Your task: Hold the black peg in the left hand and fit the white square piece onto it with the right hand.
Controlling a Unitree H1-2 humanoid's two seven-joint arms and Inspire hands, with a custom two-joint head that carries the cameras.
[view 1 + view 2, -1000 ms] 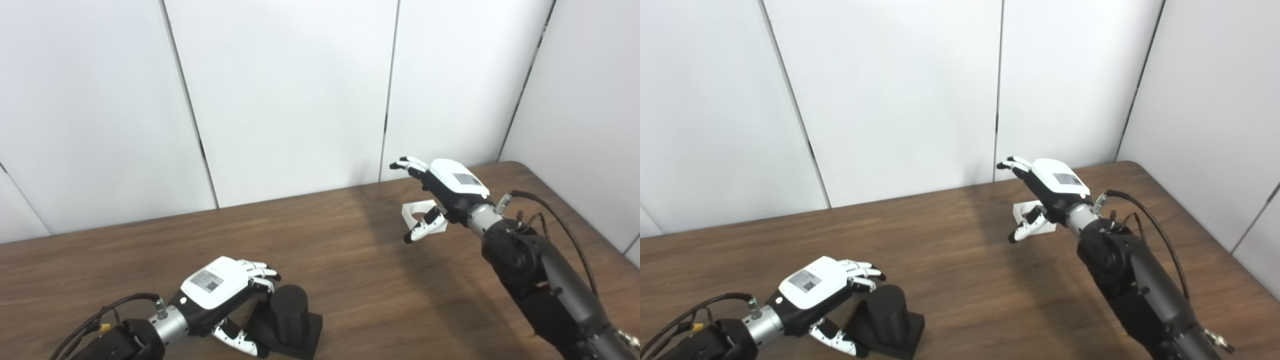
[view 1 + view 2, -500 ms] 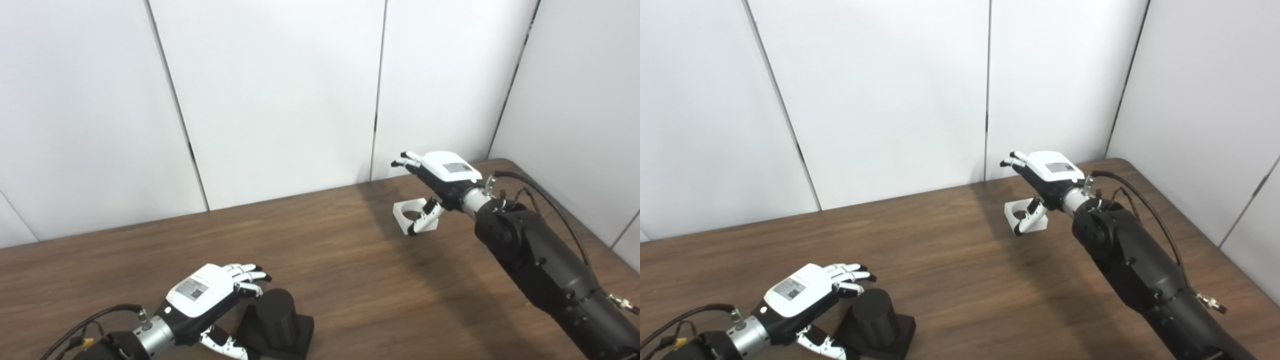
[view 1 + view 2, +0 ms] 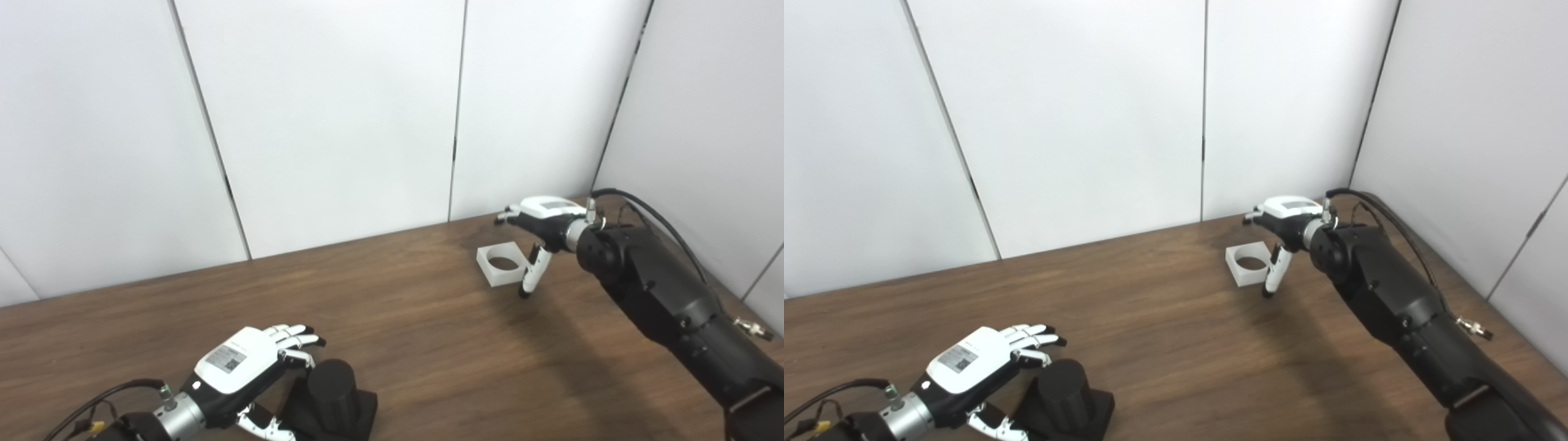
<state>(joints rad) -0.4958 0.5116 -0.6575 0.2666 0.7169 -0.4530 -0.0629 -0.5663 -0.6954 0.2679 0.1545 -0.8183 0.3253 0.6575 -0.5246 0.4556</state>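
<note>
Right hand has dropped low beside the white square piece on the far-right worktop, fingers spread, thumb hanging just beside its edge: pre-grasp, nothing held. Left hand still open over the black peg near the front-left edge, not yet gripping.

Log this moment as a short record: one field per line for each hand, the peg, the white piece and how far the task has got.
left hand: open, fingers spread by the black peg, not closed on it
right hand: open, beside the white square piece, thumb pointing down at the piece's right side
black peg: upright on its square base, near table edge
white square piece: flat on the table, round hole up, not gripped
task stage: neither part held yet
</note>
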